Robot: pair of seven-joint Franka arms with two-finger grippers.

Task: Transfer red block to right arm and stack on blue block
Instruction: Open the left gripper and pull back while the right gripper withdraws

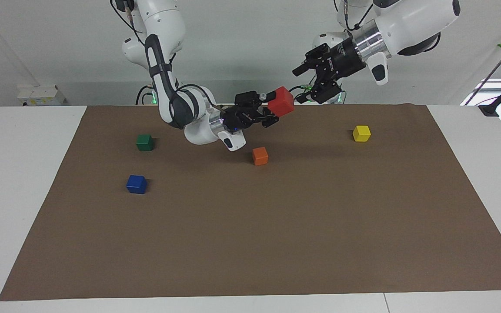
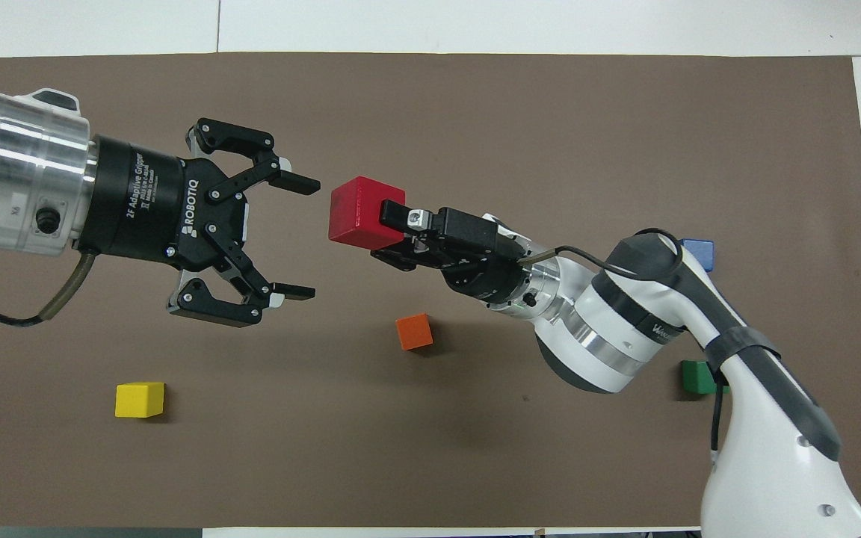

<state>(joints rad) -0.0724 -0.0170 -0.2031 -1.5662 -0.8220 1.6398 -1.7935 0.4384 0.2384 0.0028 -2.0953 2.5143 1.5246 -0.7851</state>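
Observation:
My right gripper (image 1: 272, 109) (image 2: 386, 233) is shut on the red block (image 1: 282, 102) (image 2: 352, 213) and holds it in the air over the middle of the mat, above the orange cube's area. My left gripper (image 1: 299, 85) (image 2: 313, 239) is open and empty, also raised, its fingers pointing at the red block with a short gap between them. The blue block (image 1: 136, 184) lies on the mat toward the right arm's end; in the overhead view the blue block (image 2: 698, 252) is partly hidden by the right arm.
A brown mat (image 1: 250, 239) covers the table. On it lie an orange cube (image 1: 260, 156) (image 2: 414, 332), a green cube (image 1: 145, 142) (image 2: 696, 377) nearer to the robots than the blue block, and a yellow cube (image 1: 361, 133) (image 2: 140, 399) toward the left arm's end.

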